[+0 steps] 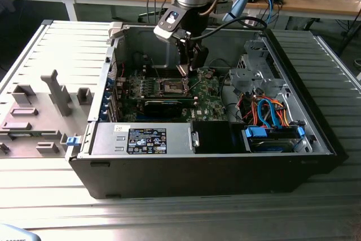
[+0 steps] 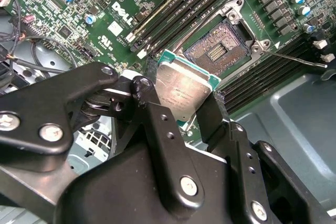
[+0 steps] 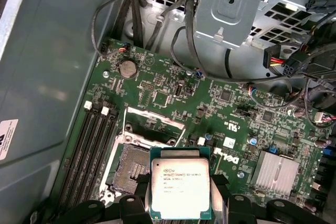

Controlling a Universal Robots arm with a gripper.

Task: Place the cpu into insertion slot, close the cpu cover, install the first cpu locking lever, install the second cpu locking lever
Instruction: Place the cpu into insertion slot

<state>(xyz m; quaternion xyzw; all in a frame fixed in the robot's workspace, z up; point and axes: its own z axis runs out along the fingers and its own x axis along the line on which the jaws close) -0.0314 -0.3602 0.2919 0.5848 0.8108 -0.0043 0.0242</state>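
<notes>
A ribbed grey metal counter (image 1: 169, 218) carries an open black computer case (image 1: 214, 176) lying on its side at centre, with a flat grey fixture plate (image 1: 73, 117) of upright blocks at its nine o'clock, in the exterior view.

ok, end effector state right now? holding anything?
The end effector: closed on the cpu, gripped by its edges above the motherboard; the insertion slot is empty.
</notes>
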